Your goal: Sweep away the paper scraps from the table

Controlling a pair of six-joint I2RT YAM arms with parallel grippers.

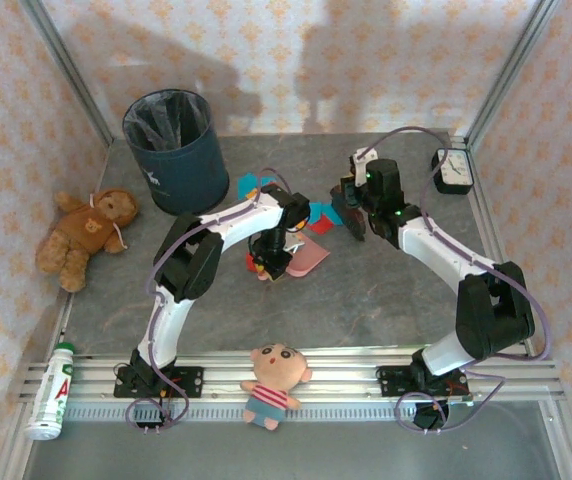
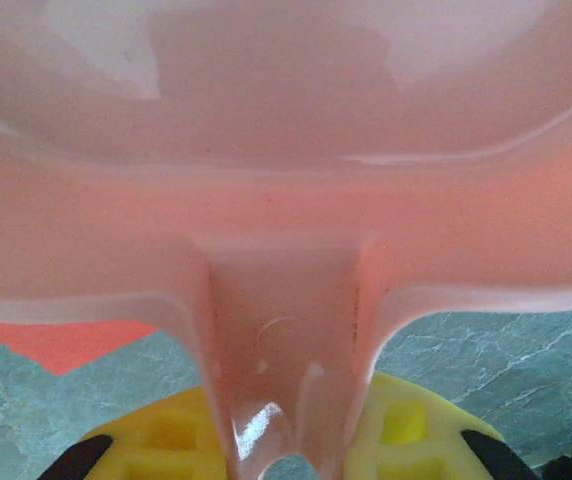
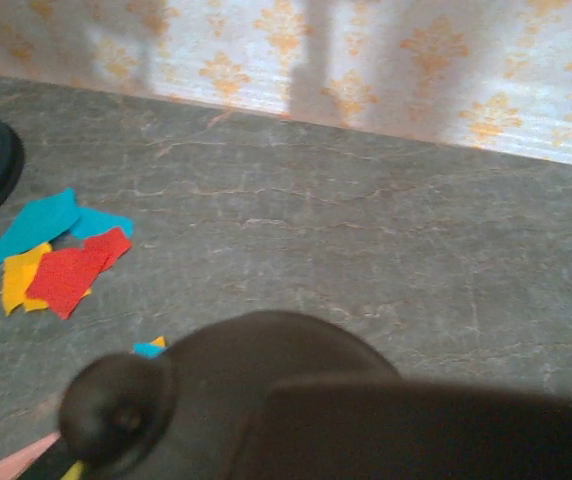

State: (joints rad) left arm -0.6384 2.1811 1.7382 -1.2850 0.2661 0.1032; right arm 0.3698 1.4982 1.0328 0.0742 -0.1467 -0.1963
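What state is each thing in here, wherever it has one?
left gripper: shut on the dustpan handle
dustpan: gripped by its handle
right gripper: shut on a dark tool
paper scraps: loose on the table, not swept up
bin: upright, open, lined
bottle: lying on its side
teddy bear: lying down
doll: lying face up
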